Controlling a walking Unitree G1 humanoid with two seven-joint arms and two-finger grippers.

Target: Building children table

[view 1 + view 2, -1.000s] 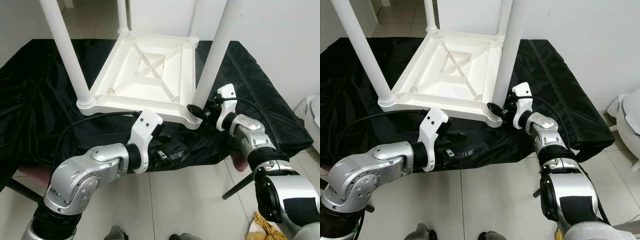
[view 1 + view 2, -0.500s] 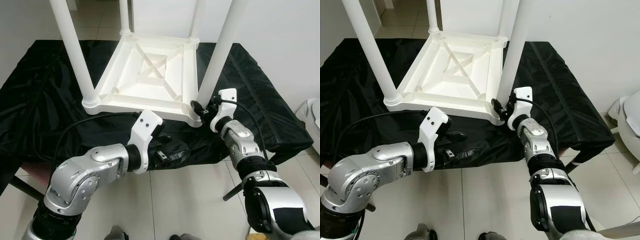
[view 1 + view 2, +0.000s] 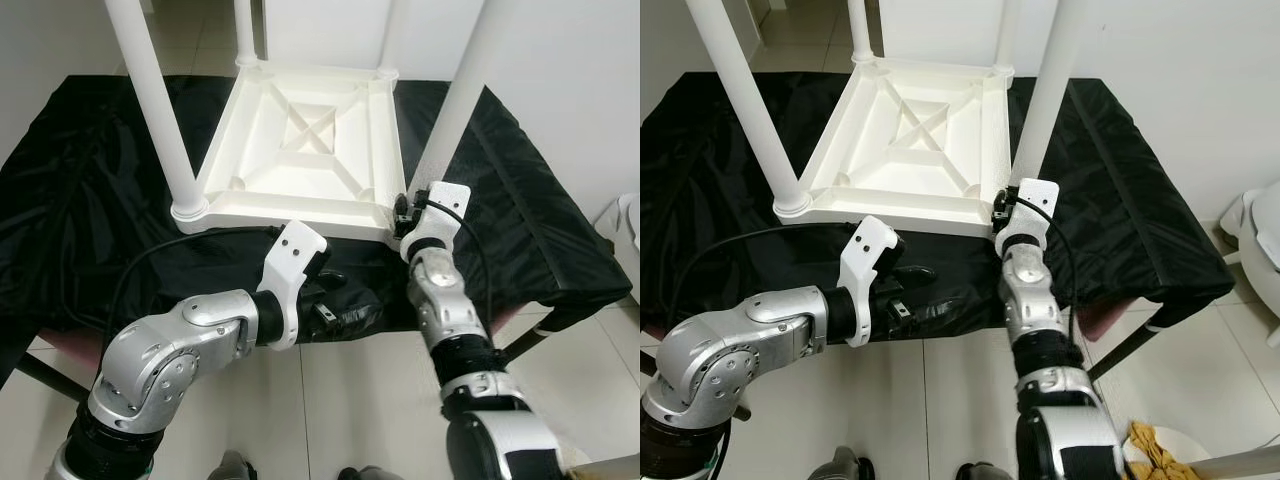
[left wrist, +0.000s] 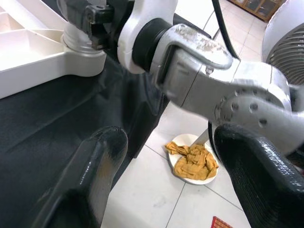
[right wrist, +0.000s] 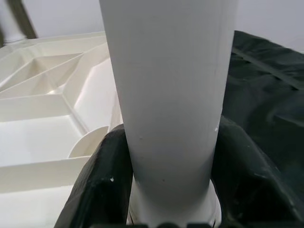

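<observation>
So the white tabletop (image 3: 300,150) is lying upside down on the black cloth (image 3: 80,200), ribbed underside up, and everything below is placed relative to that tabletop.

Biggest worry first: the whole table could get shoved or tipped. The near right leg (image 3: 455,110) is clamped by the right gripper (image 5: 166,156) right above its corner socket, a black finger pressed to each side, so any sideways pull would probably be passed into the tabletop, and the cloth under it looks slippery and wrinkled.

Next, if that leg isn't fully seated yet (can't be told from here), a crooked twist could jam it in the socket or leave it leaning.

Smaller risk: the left gripper (image 3: 335,305) is parked above the cloth just in front of the tabletop's near edge, fingers spread apart with nothing between them, so the tabletop isn't being steadied at all. Its cable (image 3: 180,240) runs along that near edge and could get snagged.

Counts, biggest to smallest:
- 1 black cloth
- 1 tabletop
- 4 white legs, 1 at each corner, all standing up, incl. the near left leg (image 3: 150,100)
- 2 grippers
- 1 white dish with a yellow rag (image 4: 192,159) on the tiled floor, off the right side of the tabletop, past the cloth
</observation>
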